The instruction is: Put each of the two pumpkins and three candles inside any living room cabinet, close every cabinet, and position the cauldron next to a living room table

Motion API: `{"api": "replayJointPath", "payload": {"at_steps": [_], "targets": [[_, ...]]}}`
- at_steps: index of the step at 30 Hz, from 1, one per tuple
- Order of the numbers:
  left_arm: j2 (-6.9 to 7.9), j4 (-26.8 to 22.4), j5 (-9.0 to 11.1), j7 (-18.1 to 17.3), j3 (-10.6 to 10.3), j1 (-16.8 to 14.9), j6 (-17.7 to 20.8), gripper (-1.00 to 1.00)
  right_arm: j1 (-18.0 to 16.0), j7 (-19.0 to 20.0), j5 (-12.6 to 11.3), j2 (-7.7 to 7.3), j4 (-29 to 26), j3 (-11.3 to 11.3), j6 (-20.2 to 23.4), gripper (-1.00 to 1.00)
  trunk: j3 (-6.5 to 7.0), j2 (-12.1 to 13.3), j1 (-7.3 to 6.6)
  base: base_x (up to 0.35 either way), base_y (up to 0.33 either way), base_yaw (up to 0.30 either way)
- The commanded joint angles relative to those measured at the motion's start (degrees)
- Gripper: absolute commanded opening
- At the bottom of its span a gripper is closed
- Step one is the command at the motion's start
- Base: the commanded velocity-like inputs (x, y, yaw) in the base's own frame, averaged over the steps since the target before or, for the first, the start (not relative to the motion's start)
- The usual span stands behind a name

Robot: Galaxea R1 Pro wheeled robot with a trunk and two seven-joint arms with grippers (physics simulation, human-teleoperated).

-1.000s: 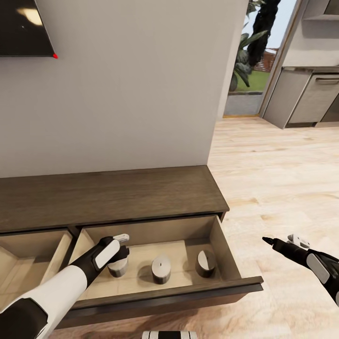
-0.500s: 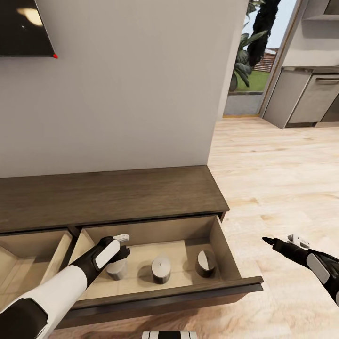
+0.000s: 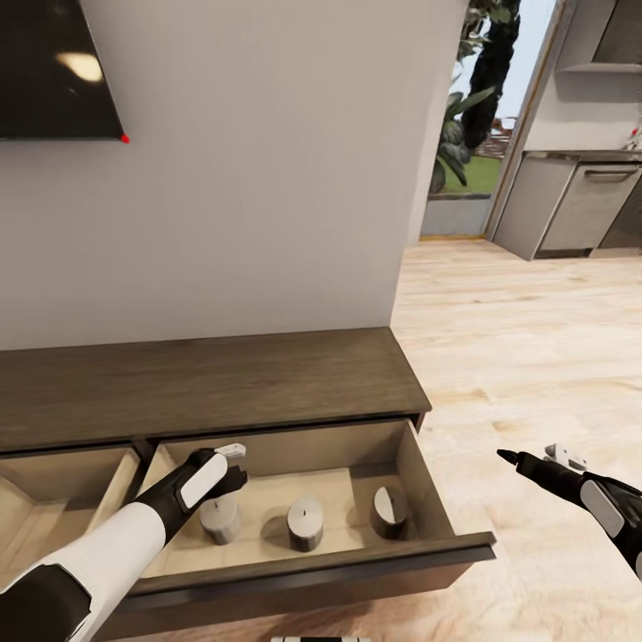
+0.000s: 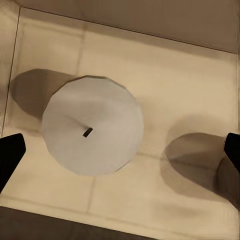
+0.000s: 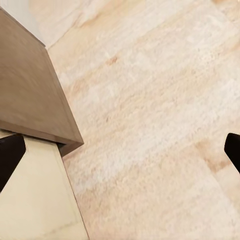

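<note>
The left gripper (image 3: 225,486) hangs over the left end of the open drawer (image 3: 406,464) of the cabinet (image 3: 223,379), its fingers (image 4: 10,152) spread wide apart on either side of a pale grey candle (image 4: 92,125) that stands upright on the beige drawer floor, with no contact between finger and wax to be seen. In the head view that candle (image 3: 220,519) sits near the drawer's left wall, a second candle (image 3: 305,523) stands upright about the middle, and a third (image 3: 388,512) stands upright towards the right wall; all three are set along the front half of the drawer and stand well apart. A second drawer (image 3: 53,499) at the left is also pulled out. The cabinet's dark-brown top is bare and runs along a plain pale wall (image 3: 267,160), where the corner of a dark screen (image 3: 53,71) hangs at upper left. To the right, light wooden flooring (image 3: 535,357) stretches to a doorway with greenery (image 3: 468,116) beyond and grey kitchen units (image 3: 580,201). The right gripper (image 3: 535,464) is held out over that floor, beyond the cabinet's right end, its fingers likewise spread and holding nothing.
</note>
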Motion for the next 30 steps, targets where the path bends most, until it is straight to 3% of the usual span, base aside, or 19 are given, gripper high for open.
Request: {"api": "replayJointPath", "payload": {"at_steps": [1, 30], "targets": [[0.08, -0.1, 0.6, 0.5, -0.4, 0.0, 0.1, 1.00, 0.0, 0.1, -0.3, 0.01, 0.0, -0.2, 0.5, 1.00, 0.18, 0.0, -0.03, 0.000, 0.000, 0.000], [0.07, -0.1, 0.8, 0.4, 0.2, 0.0, 0.8, 1.00, 0.0, -0.1, -0.3, 0.04, 0.0, -0.2, 0.5, 1.00, 6.60, 0.4, -0.78, -0.092, 0.002, 0.000]]}}
